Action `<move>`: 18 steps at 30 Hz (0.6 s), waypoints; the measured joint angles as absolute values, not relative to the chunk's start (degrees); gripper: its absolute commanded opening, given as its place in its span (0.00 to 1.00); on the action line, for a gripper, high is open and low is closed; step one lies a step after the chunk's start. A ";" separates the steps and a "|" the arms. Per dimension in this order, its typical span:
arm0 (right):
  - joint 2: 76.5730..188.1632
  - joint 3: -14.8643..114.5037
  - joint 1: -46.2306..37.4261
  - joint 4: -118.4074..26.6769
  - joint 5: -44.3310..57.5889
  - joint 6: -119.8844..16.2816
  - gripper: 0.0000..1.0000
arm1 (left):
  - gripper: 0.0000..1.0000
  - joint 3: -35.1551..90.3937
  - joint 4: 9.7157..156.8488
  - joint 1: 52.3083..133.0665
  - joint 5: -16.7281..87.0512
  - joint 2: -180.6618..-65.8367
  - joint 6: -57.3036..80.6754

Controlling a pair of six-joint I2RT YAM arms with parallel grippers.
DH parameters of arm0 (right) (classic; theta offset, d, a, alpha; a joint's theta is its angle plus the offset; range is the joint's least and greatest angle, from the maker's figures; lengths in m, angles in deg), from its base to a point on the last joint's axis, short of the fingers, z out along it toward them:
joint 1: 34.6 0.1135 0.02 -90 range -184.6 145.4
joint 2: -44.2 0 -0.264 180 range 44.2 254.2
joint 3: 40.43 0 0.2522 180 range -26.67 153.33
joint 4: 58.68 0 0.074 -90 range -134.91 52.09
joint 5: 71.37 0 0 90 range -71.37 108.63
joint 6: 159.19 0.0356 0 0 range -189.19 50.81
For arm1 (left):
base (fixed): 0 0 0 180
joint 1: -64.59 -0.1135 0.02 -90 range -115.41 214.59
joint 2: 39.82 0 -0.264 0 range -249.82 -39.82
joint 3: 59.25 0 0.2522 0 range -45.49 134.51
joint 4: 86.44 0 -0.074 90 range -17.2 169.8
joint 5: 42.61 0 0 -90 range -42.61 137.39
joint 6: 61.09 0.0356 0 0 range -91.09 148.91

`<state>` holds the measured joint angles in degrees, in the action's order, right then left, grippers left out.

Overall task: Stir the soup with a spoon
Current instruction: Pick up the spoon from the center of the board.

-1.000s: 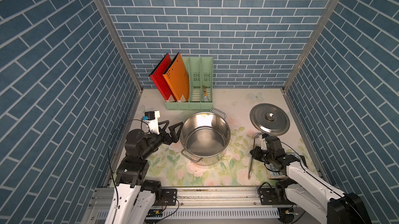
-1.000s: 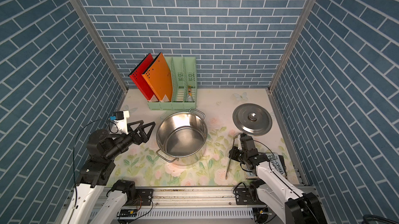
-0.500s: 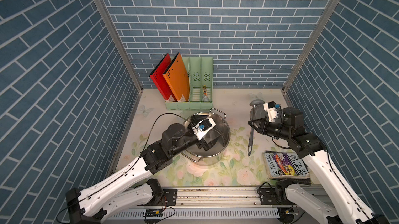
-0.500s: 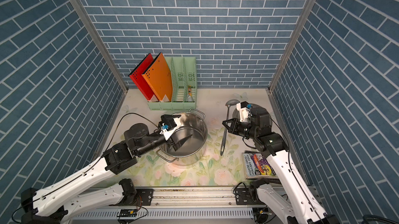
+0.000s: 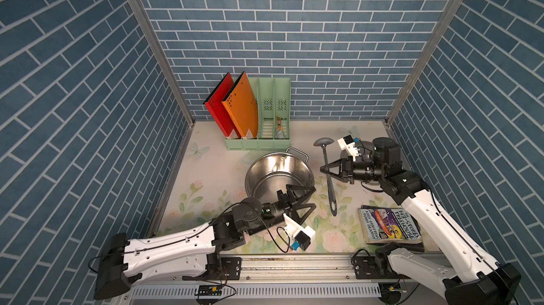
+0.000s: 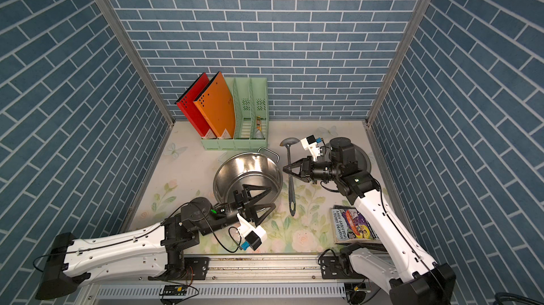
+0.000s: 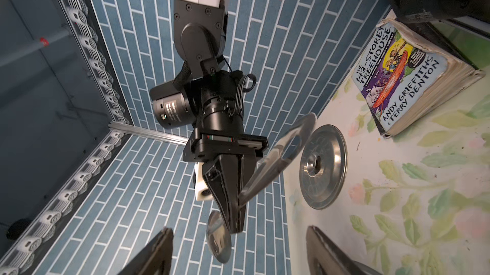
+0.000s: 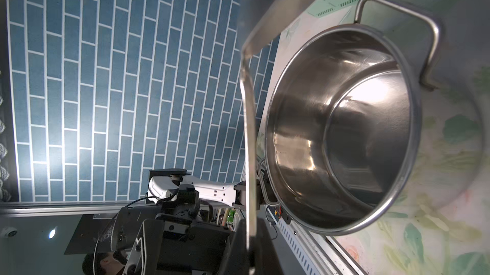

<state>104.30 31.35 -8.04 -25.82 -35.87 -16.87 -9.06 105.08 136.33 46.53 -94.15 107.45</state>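
The right gripper (image 5: 323,168) is clamped on the middle of the spoon (image 5: 330,191), which is up in the air just beside the pot (image 5: 279,168). It should tip the round end down and bring it over the rim without a bump. The left gripper (image 5: 314,197), jaws apart, is now at the pot's front edge; a moment ago it was over the pot's middle.
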 measured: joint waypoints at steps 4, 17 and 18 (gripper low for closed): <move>105.13 31.35 -4.93 -27.48 -36.46 -15.06 0.00 | 0.68 -8.45 105.71 137.49 46.51 -97.80 112.41; 105.17 31.22 0.16 -30.19 -36.07 -11.47 0.00 | 0.49 -7.62 108.12 138.13 48.06 -101.58 117.94; 105.17 31.22 0.42 -30.46 -36.03 -11.28 0.00 | 0.44 -7.47 108.31 138.17 48.21 -101.93 118.16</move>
